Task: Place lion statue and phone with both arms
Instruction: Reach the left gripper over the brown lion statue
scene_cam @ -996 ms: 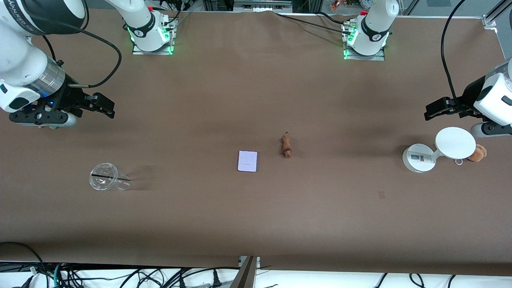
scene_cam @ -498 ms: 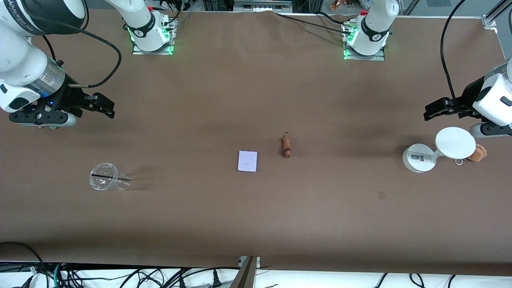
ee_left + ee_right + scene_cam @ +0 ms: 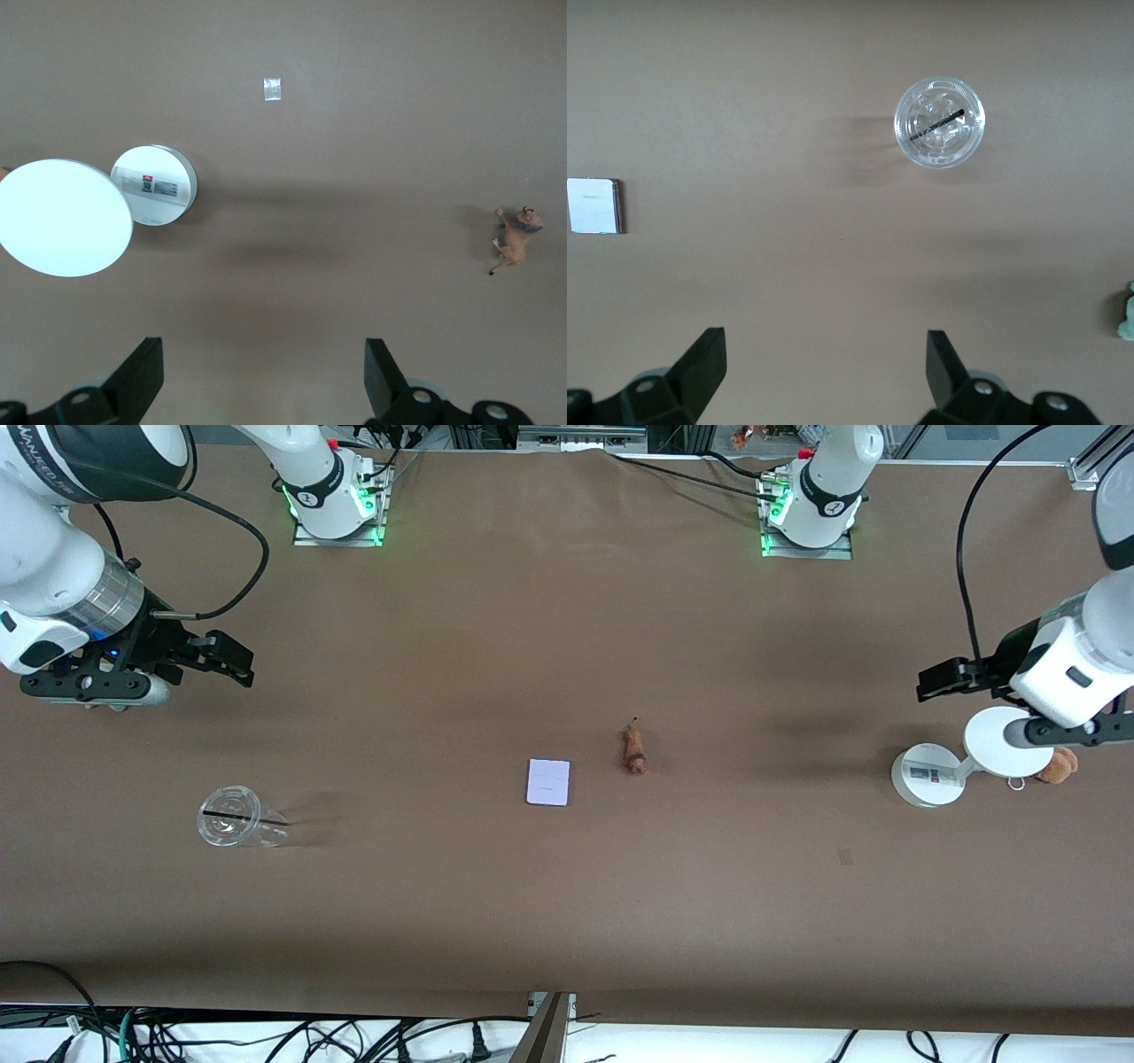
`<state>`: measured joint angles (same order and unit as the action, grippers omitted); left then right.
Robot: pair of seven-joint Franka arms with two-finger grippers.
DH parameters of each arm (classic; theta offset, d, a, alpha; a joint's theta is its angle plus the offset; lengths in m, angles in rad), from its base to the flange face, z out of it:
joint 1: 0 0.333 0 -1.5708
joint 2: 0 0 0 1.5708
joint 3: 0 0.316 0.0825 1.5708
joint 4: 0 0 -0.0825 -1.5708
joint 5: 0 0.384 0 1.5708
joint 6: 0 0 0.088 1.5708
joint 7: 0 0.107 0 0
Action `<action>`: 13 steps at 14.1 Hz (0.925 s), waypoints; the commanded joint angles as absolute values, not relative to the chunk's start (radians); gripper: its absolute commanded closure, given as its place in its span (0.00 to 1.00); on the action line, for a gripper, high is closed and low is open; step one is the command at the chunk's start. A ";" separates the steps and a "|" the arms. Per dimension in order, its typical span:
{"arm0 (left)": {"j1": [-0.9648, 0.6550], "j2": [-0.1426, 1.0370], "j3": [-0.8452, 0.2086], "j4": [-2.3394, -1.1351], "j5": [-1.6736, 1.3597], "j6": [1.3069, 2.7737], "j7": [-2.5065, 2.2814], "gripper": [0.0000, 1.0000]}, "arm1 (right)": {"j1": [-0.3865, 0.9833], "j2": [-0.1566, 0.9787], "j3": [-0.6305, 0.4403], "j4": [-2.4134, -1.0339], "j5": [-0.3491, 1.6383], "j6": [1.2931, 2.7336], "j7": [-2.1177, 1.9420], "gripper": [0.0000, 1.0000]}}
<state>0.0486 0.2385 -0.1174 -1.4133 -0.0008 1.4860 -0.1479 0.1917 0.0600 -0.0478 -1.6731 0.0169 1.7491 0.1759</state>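
At the far left of the front view, the right end effector hangs over bare tabletop, fingers spread and empty. Lower left stands a clear cup. Near the frame's centre the phone lies flat, the lion statue just beside it. At the right edge, the left end effector, spread and empty, hangs above the white stand.
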 commanded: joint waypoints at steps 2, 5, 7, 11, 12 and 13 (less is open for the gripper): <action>0.043 0.267 -0.114 -1.385 -0.031 1.480 -0.149 0.00 | 0.179 0.049 -0.040 -1.681 0.025 1.744 0.169 0.00; -0.006 0.287 -0.114 -1.396 -0.048 1.544 -0.195 0.00 | 0.179 0.049 -0.040 -1.681 0.025 1.744 0.169 0.00; -0.047 0.319 -0.114 -1.401 -0.063 1.587 -0.239 0.00 | 0.179 0.049 -0.040 -1.681 0.025 1.744 0.169 0.00; -0.148 0.396 -0.114 -1.401 -0.095 1.698 -0.385 0.00 | 0.179 0.049 -0.040 -1.681 0.025 1.744 0.169 0.00; -0.175 0.416 -0.114 -1.402 -0.095 1.716 -0.414 0.00 | 0.179 0.051 -0.040 -1.681 0.025 1.744 0.169 0.00; -0.204 0.438 -0.114 -1.402 -0.097 1.745 -0.442 0.00 | 0.179 0.049 -0.040 -1.681 0.025 1.743 0.169 0.00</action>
